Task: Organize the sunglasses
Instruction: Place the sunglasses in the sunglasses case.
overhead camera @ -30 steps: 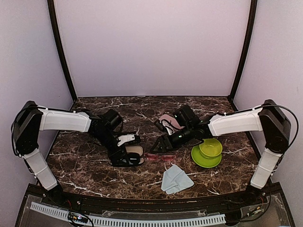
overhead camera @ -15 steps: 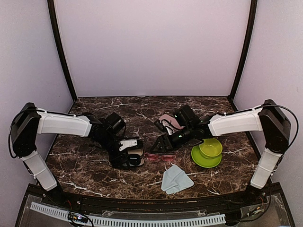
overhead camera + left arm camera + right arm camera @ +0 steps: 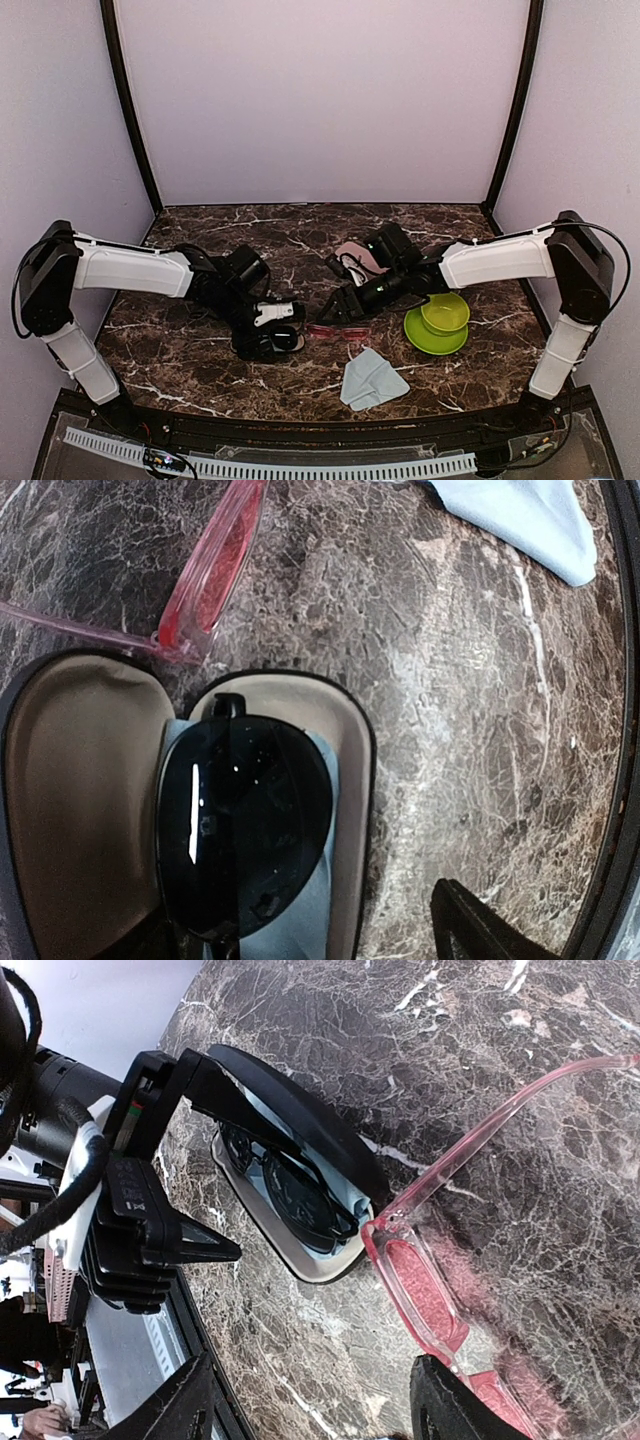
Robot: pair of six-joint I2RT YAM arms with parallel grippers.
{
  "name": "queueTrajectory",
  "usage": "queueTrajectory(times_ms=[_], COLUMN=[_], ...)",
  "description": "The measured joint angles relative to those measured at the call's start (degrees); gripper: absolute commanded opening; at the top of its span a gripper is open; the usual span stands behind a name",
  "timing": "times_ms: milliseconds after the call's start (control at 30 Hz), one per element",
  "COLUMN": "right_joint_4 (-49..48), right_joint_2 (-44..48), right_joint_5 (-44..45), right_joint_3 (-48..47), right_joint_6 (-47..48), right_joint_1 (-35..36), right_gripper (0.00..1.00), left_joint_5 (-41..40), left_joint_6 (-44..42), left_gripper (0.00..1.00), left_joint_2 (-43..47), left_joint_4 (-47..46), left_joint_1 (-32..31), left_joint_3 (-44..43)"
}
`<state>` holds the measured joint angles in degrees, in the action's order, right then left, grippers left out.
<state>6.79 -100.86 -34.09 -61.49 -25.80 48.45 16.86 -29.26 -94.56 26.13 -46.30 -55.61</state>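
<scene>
sunglasses in red-pink lay, from above, just beside the open black case under the left gripper; its wrist view showed the black pair nested inside, fingers spread clear; the right gripper, wide and empty in its view, probably needed to straddle the pink frame squarely.

The open black case lies right against the pink sunglasses, with the left gripper low over the case and the right gripper just behind the pink pair. To their right the green dishes and the blue cloth narrow the way; the table shows bare marble at the back and front left.
</scene>
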Motion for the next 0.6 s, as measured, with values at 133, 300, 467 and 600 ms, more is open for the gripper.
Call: queueTrajectory(times_ms=[133,300,467,600], right_joint_4=[0.0,0.0,-0.3,-0.4], right_joint_2=[0.0,0.0,-0.3,-0.3], right_joint_5=[0.0,-0.3,-0.6,-0.7], right_joint_3=[0.0,0.0,0.0,0.0], right_joint_6=[0.0,0.0,0.0,-0.2], right_joint_1=[0.0,0.2,0.3,0.3], right_gripper=[0.67,0.67,0.67,0.67], left_joint_5=[-1.7,-4.2,-6.8,-7.8], left_joint_6=[0.0,0.0,-0.1,-0.3], left_gripper=[0.81,0.82,0.82,0.86], left_joint_2=[0.9,3.0,3.7,3.7], left_joint_4=[-1.5,-3.8,-5.1,-5.5], left_joint_1=[-0.7,-1.9,-3.3,-3.8], left_joint_3=[1.1,2.8,3.7,4.0])
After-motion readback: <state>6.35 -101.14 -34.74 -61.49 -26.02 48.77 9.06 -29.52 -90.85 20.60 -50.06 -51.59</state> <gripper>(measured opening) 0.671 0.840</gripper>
